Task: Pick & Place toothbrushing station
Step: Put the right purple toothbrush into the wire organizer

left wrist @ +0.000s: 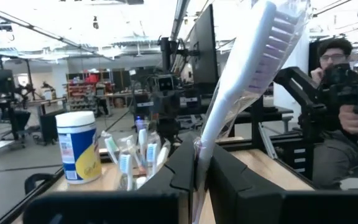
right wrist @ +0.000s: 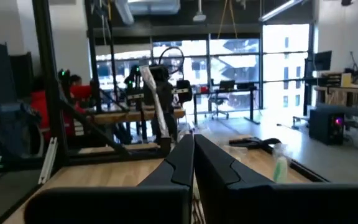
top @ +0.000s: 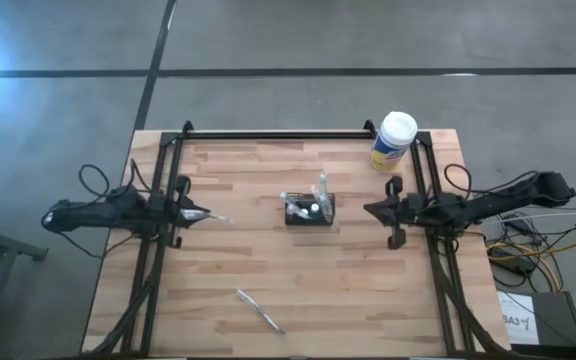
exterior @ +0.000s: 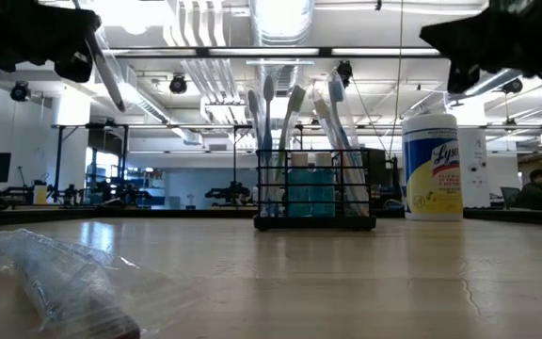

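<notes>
The left gripper (top: 200,214) pinches a wrapped toothbrush (left wrist: 247,87) above the table's left side, likely for delivery to the toothbrushing station (top: 310,211) at table centre, already holding several brushes. The right gripper (top: 371,210), fingers pressed together and empty, waits just beside the station.

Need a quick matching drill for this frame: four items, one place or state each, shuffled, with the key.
Items:
1. toothbrushing station
2. yellow canister
3. left tool
4. wrapped toothbrush on the table

Places or states:
A. lying flat near the table's front edge
B. shut on a wrapped toothbrush, at the table's left side
C. standing at the far right corner, white lid on
D. mid-table, several toothbrushes standing in it

Pairs: 1-D, 2-C, 3-B, 4-A
</notes>
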Controlling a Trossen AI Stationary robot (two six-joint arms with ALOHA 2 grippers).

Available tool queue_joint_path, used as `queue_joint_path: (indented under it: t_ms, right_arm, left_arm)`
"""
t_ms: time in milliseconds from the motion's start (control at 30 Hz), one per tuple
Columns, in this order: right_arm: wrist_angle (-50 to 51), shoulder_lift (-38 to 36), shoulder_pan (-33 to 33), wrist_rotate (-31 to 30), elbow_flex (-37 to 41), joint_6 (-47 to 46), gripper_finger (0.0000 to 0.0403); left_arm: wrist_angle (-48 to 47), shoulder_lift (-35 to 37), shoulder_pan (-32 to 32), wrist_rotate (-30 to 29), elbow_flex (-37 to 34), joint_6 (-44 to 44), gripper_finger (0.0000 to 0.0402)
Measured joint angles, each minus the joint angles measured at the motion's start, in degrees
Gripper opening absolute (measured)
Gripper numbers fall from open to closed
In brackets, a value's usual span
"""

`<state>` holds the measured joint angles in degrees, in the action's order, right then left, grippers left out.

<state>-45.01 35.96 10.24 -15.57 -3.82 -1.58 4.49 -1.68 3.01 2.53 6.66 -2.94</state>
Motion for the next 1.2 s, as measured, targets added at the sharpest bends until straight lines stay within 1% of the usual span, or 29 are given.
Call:
queue_joint_path:
  t_ms: [67, 167, 300, 367, 433, 500, 567, 600, 633, 767, 867, 967, 1033, 1100, 1200]
  right_arm:
    - [-4.93, 0.27, 0.00, -0.04, 2.81, 0.11, 0.0008]
    - [-3.73, 0.87, 0.02, -0.66, 3.21, -0.26, 0.0008]
    - [-3.21, 3.56, 0.00, -0.96, 3.33, -0.53, 0.0008]
    - [-3.68, 4.56, 0.00, -0.94, 3.32, -0.07, 0.0008]
    - [-3.75, 5.36, -0.04, -0.97, 3.29, 0.33, 0.0008]
    - [-4.85, 5.53, -0.04, -1.05, 3.28, 1.18, 0.0008]
    - [-5.78, 5.51, -0.02, -1.05, 3.18, 2.18, 0.0008]
    - [-5.87, 5.38, -0.02, -1.05, 3.19, 2.78, 0.0008]
    - [-6.41, 5.39, -0.02, -1.06, 3.20, 3.24, 0.0008]
    - [-7.96, 5.38, -0.02, -1.05, 3.20, 5.07, 0.0008]
    - [-8.04, 5.36, -0.07, -1.05, 3.20, 5.85, 0.0008]
    - [-8.10, 5.38, -0.04, -1.05, 3.20, 6.05, 0.0008]
    - [-8.07, 5.39, -0.04, -1.05, 3.20, 6.06, 0.0008]
    - [-7.99, 5.40, -0.04, -1.00, 3.20, 6.08, 0.0008]
    - [-7.56, 5.45, -0.02, -1.00, 3.20, 6.08, 0.0008]
  left_arm:
    - [0.08, -0.01, 0.00, -0.25, -0.12, 0.00, 0.0026]
    - [0.49, -0.71, 0.00, -1.57, -0.85, -0.32, 0.0026]
    - [7.18, -3.20, -0.45, -6.39, -2.61, 0.22, 0.0026]
    - [12.01, -5.60, -1.53, -8.36, -2.70, 0.27, 0.0026]
    - [15.80, -8.65, -3.18, -8.53, -2.36, -1.16, 0.0026]
    - [17.21, -12.24, -5.62, -8.47, -1.28, -3.56, 0.0026]
    - [17.97, -16.20, -9.39, -8.30, 0.32, -4.93, 0.0026]
    - [18.47, -18.41, -11.70, -7.13, 1.39, -4.82, 0.0026]
    - [18.98, -20.81, -14.10, -4.66, 2.51, -4.09, 0.0026]
    - [24.50, -32.77, -23.90, 11.30, 6.54, 0.53, 0.0026]
    - [30.60, -42.55, -28.89, 17.87, 8.84, 2.85, 0.0026]
    - [35.90, -52.01, -31.11, 23.34, 11.78, 3.49, 0.0026]
    - [36.90, -57.90, -31.15, 26.08, 13.95, 3.74, 0.0026]
    - [39.50, -62.95, -31.11, 27.84, 18.13, 3.65, 0.0026]
    - [38.48, -70.03, -31.01, 30.56, 23.22, 3.50, 0.0026]
